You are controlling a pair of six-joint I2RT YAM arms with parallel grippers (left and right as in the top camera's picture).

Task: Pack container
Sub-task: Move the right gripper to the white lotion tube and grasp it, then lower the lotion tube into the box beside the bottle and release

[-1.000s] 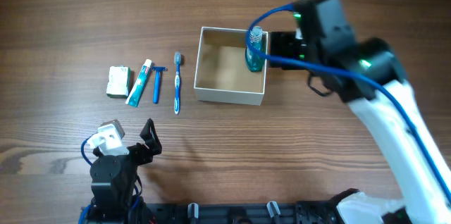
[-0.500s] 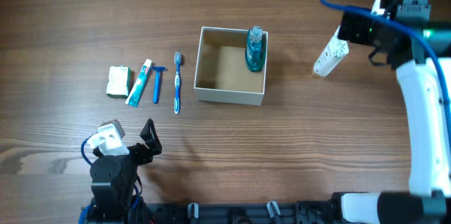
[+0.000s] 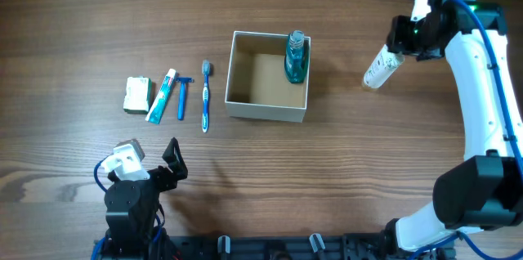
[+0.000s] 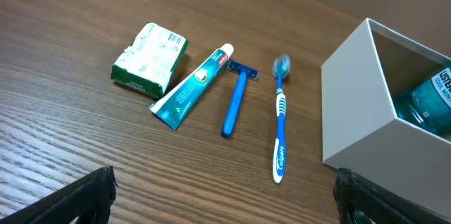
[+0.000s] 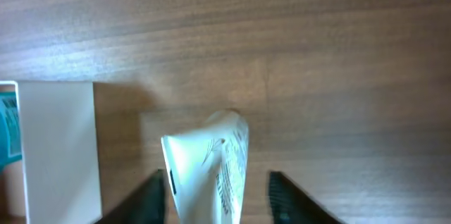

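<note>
Toiletries lie in a row on the worktop (image 3: 343, 170), at 9 o'clock of the container (image 3: 265, 113) and just beyond the left arm: a soap packet (image 4: 150, 60) outermost, then a toothpaste tube (image 4: 192, 88), a blue razor (image 4: 235, 98) and a blue-and-white toothbrush (image 4: 280, 122) nearest the box, none touching its wall. The container sits mid-worktop, open side up. A blue-green mouthwash bottle (image 3: 296, 57) stands upright in its 2 o'clock corner, against the walls; the other part of the tan floor shows bare. At 3 o'clock of the container, well apart from it, a white tube (image 5: 211, 168) stands upright on the wood.

The left end effector (image 4: 225, 196) hangs at the near edge with its fingers spread wide, holding nothing. The right end effector (image 5: 217, 185) is over the white tube, fingers parted to either side of it; one finger is just beside the tube and the other shows a gap, so it is not clamped.
</note>
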